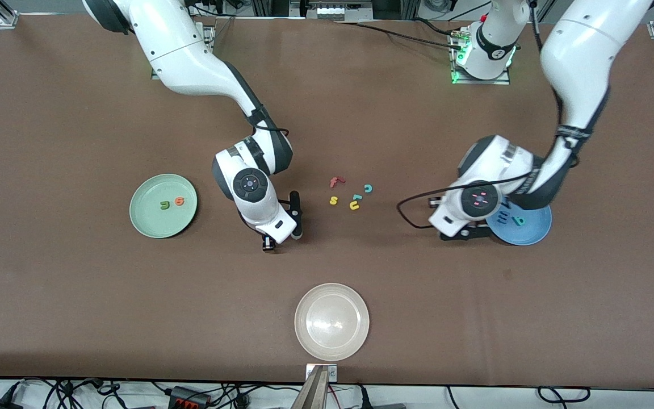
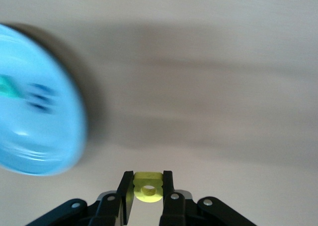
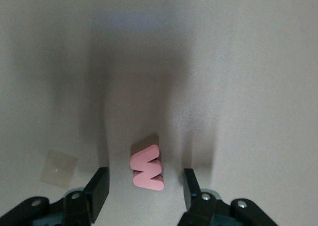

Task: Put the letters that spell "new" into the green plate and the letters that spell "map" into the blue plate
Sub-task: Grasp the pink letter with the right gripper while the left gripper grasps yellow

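the brown table carries three round plates. the pale mint-green plate lies toward the right arm's end, with a dark green foam n and an orange foam e side by side in it. the medium-blue plate lies toward the left arm's end, partly under the left arm, holding a teal foam p and a blue foam m. a whitish-beige plate sits nearest the front camera, midway along the table.

between the two arms lies a loose cluster of small foam letters: a red f, a teal c, a yellow s, a yellow u and a small teal piece just beside the u.

the left tool hangs beside the blue plate's rim, clenched on a yellow foam a.

the right tool is low over the table between the green plate and the cluster, its fingers spread and apart from the reddish-pink foam w that lies flat on the table between them.
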Tool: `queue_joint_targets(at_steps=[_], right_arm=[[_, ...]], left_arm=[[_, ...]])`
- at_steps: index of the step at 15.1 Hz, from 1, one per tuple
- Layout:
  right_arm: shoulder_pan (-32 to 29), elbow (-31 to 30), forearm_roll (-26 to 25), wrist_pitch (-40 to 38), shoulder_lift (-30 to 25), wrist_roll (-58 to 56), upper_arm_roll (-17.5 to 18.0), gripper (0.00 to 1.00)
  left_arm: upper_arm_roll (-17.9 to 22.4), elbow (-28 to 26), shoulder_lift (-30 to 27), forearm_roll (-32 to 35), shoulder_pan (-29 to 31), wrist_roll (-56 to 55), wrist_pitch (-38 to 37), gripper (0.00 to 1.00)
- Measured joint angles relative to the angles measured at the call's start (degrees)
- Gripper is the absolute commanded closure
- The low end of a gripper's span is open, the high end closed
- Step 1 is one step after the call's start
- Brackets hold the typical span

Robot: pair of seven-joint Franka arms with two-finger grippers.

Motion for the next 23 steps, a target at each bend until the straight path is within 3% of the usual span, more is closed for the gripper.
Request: queue_joint_targets(at_steps=[4,5,6,7,8,11,14,19,23], right_arm=[[0.0,0.0,0.0,0.0,0.2,0.0,0.0,0.41],[0.0,0.0,0.0,0.0,0.2,0.0,0.0,0.46],[0.1,0.0,0.0,0.0,0.2,-0.1,0.0,0.49],[0.2,0.1,-0.1,0.0,0.1,-0.1,0.0,0.56],[0.3,0.1,-0.1,0.0,0.1,-0.1,0.0,0.63],[0.4,0.2,-0.1,0.0,0.1,-0.1,0.0,0.81],[0.4,0.3,-0.2,0.0,0.0,-0.1,0.0,0.88],[-0.3,0.5,-0.1,-1.5,-0.3,0.3,-0.7,0.89],[-5.9,2.1,-0.1,-14.1,-5.3,2.0,-2.0,0.89]], left_arm=[[0.7,-0.5,-0.7,5.6,9.6,12.6,-1.1,0.92],[0.8,-0.9,-0.4,6.5,11.3,14.0,-1.0,0.84],[0.8,-1.1,0.0,6.8,12.4,15.0,-0.9,0.62],[0.9,-1.3,0.7,6.9,13.0,15.5,-0.8,0.05],[0.9,-1.5,1.4,6.9,13.1,15.5,-0.7,0.0],[0.5,-1.3,2.0,7.0,13.1,15.5,-0.5,0.0],[-1.5,0.0,0.8,7.0,13.1,15.5,-0.5,0.0],[-8.0,7.1,-2.2,7.0,12.9,15.5,-6.8,0.0],[-12.8,14.7,-2.4,5.4,12.6,15.5,-12.6,0.0]])
